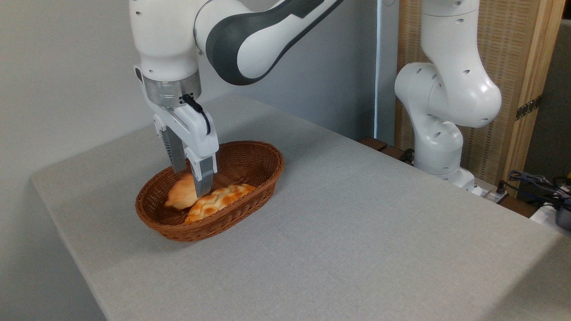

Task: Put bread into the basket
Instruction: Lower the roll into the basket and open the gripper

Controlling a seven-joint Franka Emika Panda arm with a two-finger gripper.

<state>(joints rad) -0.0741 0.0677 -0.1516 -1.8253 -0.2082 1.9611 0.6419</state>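
Observation:
The reddish-brown wicker basket (261,171) sits on the left half of the table. Inside it, at its left end, is the bread (179,196), a small round golden bun, low in the basket and leaning against a braided loaf (221,199). My gripper (191,183) comes straight down into the basket. Its fingers hover above the bun: the near finger (204,178) is over the bun's front right side, and the far finger (178,158) stands behind it. The gripper is open. The bun's back is hidden.
The braided oblong loaf fills the middle and front of the basket. The grey table (357,232) stretches out to the right and front. The arm's white base (441,133) stands at the table's far right edge, with cables (535,180) beyond it.

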